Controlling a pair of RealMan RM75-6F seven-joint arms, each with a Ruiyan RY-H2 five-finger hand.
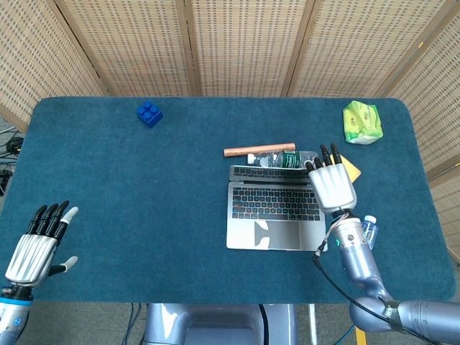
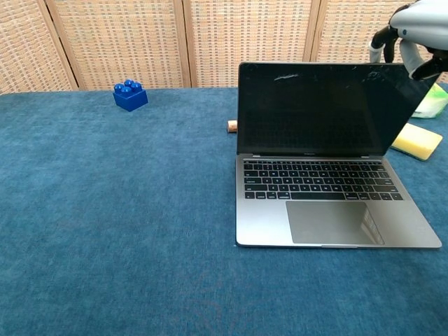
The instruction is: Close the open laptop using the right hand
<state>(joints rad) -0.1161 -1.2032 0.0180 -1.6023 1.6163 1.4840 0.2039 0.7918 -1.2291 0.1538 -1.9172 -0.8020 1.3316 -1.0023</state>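
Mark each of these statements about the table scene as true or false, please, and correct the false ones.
1. The laptop is already shut flat. False: its screen stands raised over the keyboard.
2. The right hand is at the lid's top right corner. True.
3. The blue block lies on the keyboard. False: it sits on the table, far left of the laptop, near the back edge.
4. The left hand holds nothing, fingers apart. True.
5. A green packet lies near the back right corner of the table. True.
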